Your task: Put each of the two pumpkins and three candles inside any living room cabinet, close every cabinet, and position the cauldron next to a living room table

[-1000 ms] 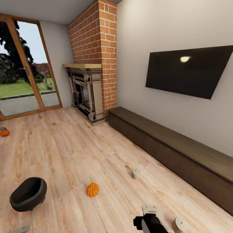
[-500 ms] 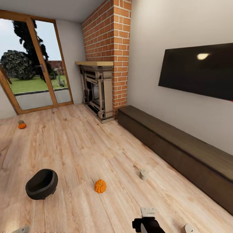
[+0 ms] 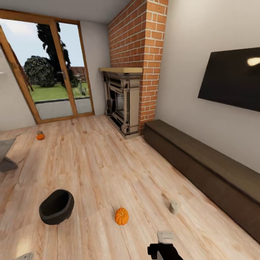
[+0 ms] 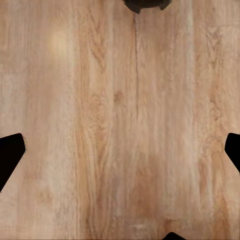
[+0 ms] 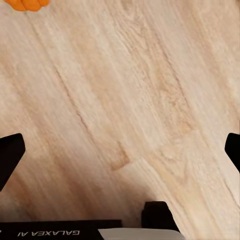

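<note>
From the left, I see a far small orange pumpkin (image 3: 40, 136) by the glass door, a black round cauldron (image 3: 56, 207), a near orange ribbed pumpkin (image 3: 121, 216), a pale grey candle (image 3: 174, 207), then the long dark wood cabinet (image 3: 202, 169), shut. Both grippers' fingers are spread apart over bare floor.

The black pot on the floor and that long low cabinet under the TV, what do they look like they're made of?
The cauldron looks like cast iron or dark ceramic: matte black, thick rounded rim, barely any shine, though a render leaves that open. The cabinet appears to be dark brown wood with a dull finish; faint grain runs along its top and its flat fronts carry no handles.
</note>
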